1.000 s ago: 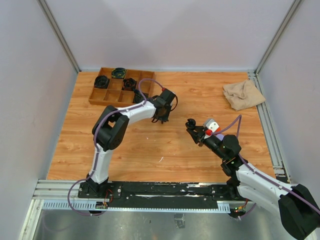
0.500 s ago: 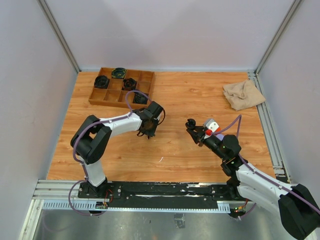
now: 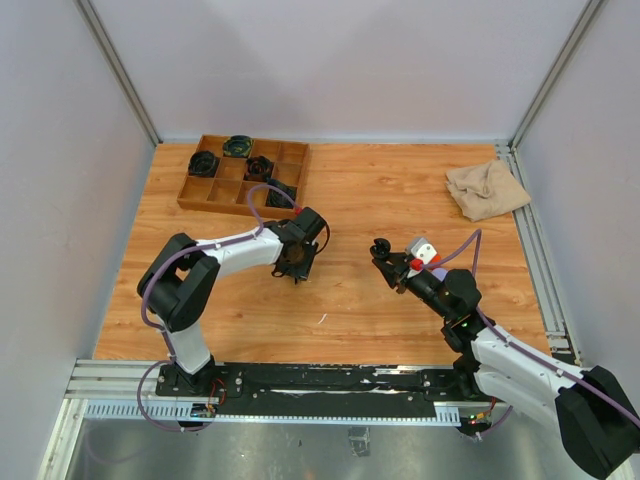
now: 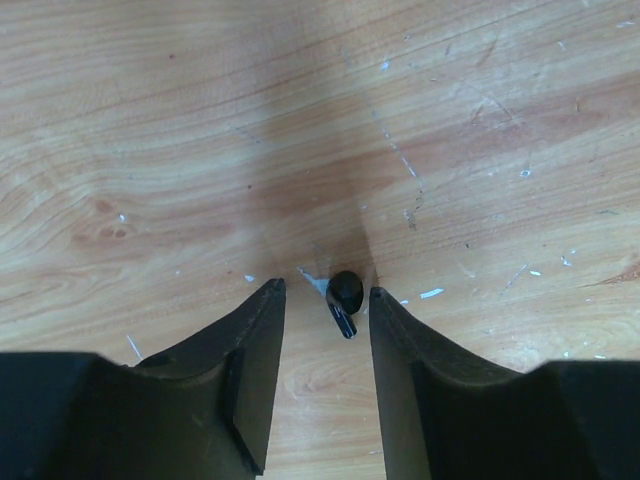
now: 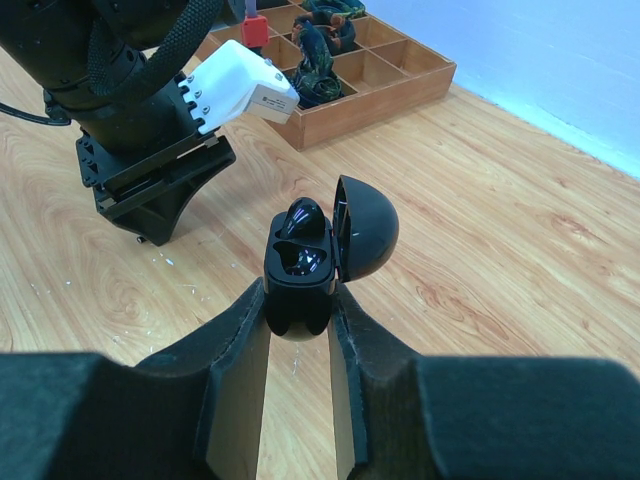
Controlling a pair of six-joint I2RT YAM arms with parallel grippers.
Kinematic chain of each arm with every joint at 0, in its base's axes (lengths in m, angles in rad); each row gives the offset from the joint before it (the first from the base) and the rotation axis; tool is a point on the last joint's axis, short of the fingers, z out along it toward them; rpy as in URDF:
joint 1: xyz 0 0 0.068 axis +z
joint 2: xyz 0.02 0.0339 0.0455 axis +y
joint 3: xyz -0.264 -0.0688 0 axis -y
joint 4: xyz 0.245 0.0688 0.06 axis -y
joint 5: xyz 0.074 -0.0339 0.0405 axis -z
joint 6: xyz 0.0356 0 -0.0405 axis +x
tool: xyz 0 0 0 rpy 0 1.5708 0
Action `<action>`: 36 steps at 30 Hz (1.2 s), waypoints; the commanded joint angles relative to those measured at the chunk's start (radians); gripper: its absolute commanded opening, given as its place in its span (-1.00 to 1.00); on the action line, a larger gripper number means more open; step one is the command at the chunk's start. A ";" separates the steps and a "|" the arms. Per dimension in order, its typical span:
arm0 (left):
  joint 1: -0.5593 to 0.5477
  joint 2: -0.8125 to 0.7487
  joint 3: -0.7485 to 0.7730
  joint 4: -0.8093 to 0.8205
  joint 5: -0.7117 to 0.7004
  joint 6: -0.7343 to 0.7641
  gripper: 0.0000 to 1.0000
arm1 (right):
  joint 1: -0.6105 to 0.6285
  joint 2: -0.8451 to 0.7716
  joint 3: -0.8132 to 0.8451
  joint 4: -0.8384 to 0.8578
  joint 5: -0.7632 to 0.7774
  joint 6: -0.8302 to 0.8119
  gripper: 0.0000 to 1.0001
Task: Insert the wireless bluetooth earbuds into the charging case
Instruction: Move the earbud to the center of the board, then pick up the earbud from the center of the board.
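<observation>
Wood table [image 3: 380, 190]: left tool [image 4: 325, 288] now moved across, agape astride black earbud [image 4: 345, 293]; right tool [image 5: 298, 302] still tight on charging case [image 5: 300, 264].

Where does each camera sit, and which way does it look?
Top external: above and behind the arms, looking down at the table; both arms show.
Left wrist: on the left gripper, looking down at a black earbud between its open fingers.
Right wrist: on the right gripper, facing the open charging case it grips.
Shared: top and right wrist both show the tray.

High rear overview, close wrist views, all sharing the table [image 3: 400, 190]
</observation>
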 commanded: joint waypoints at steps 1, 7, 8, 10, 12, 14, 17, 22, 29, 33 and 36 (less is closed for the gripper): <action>-0.005 0.019 0.041 -0.058 -0.028 -0.070 -0.10 | -0.012 -0.003 0.007 0.026 -0.015 0.014 -0.94; -0.005 0.041 0.059 -0.067 -0.021 -0.109 -0.10 | -0.013 -0.003 0.008 0.023 -0.014 0.015 -0.94; -0.005 0.045 0.061 -0.067 -0.020 -0.113 -0.11 | -0.013 -0.002 0.009 0.023 -0.014 0.015 -0.94; -0.005 0.053 0.070 -0.068 -0.017 -0.122 -0.13 | -0.013 0.000 0.009 0.020 -0.014 0.016 -0.94; -0.005 0.062 0.077 -0.068 -0.014 -0.127 -0.17 | -0.012 0.001 0.010 0.021 -0.015 0.016 -0.94; -0.005 0.072 0.084 -0.067 -0.014 -0.132 -0.21 | -0.013 0.002 0.011 0.020 -0.015 0.016 -0.94; -0.005 0.087 0.086 -0.068 -0.012 -0.137 -0.27 | -0.013 0.002 0.013 0.018 -0.015 0.016 -0.94; -0.005 0.087 0.079 -0.075 -0.013 -0.138 -0.43 | -0.013 0.000 0.012 0.017 -0.015 0.016 -0.94; -0.005 0.058 0.064 -0.088 -0.015 -0.138 -0.46 | -0.012 0.002 0.012 0.017 -0.020 0.016 -0.94; -0.005 0.052 0.058 -0.092 -0.014 -0.136 -0.58 | -0.013 0.003 0.014 0.017 -0.024 0.016 -0.94; -0.009 0.032 0.056 -0.091 -0.015 -0.139 -0.62 | -0.013 0.008 0.016 0.017 -0.035 0.013 -0.94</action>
